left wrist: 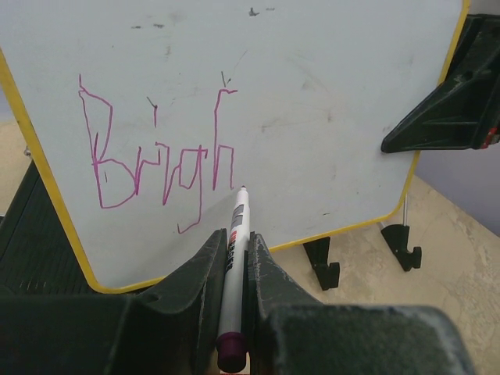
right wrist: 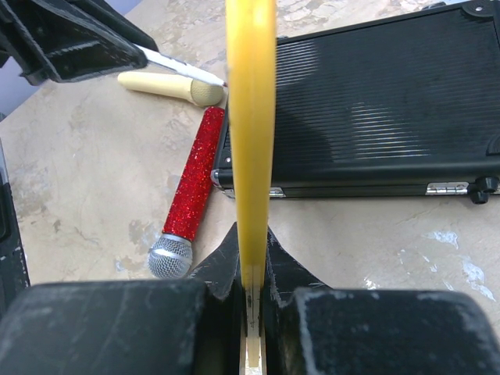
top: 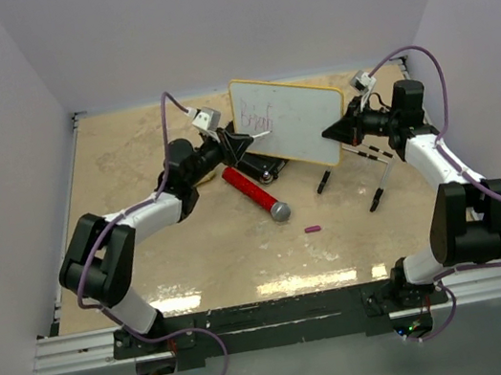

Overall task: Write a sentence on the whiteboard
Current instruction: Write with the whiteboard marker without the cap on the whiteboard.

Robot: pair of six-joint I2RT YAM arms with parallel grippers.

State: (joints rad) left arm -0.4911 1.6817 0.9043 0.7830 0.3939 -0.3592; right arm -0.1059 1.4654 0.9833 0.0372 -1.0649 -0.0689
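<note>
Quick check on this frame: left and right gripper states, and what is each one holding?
Left gripper: shut on the marker, tip at the whiteboard.
Right gripper: shut on the whiteboard's yellow edge.

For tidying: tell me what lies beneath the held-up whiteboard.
A black ribbed rectangular case lies under the yellow-rimmed whiteboard, a red glitter microphone beside it. From above, the board mostly hides the case.

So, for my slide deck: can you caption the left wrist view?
Left tool pinching a white marker, tip at the whiteboard beside the unfinished purple sentence reading "Brigh".
</note>
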